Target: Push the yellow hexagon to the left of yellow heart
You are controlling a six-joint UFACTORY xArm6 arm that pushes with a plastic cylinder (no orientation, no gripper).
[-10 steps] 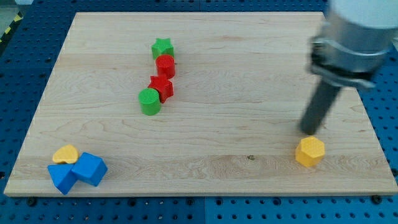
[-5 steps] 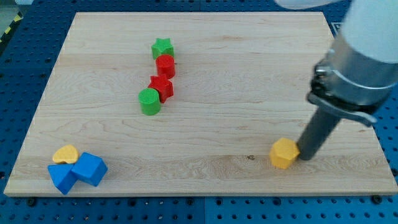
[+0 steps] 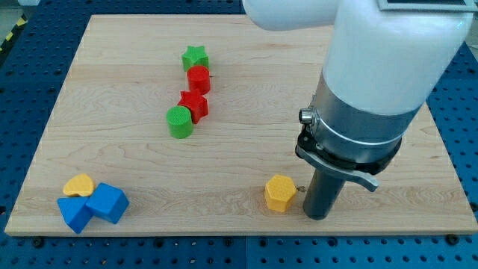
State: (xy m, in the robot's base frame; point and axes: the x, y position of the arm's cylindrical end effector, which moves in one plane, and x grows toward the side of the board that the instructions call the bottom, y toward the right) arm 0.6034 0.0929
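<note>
Blue blocks: we logged two blue blocks (image 3: pixel 92 206) at the view's bottom left, touching each other; exact shapes could not be made out.
Yellow heart: we found the yellow heart (image 3: pixel 78 185) just above the blue pair and touching it, near the left edge of the wooden board (image 3: pixel 299 90).
Green cylinder: we noted the green cylinder (image 3: pixel 179 122) left of centre, touching the red star (image 3: pixel 193 104) at its upper right.
Red cylinder: we saw the red cylinder (image 3: pixel 199 78) next up the chain, with the green star (image 3: pixel 195 57) at the top.
Yellow hexagon: we placed the yellow hexagon (image 3: pixel 278 193) near the view's bottom edge, right of centre, well apart from the yellow heart and on its right.
My tip: we recorded my tip (image 3: pixel 317 215) just to the right of the yellow hexagon, close beside it; contact could not be confirmed.
Jaws: we had none to report, since the arm ended in a plain rod.
</note>
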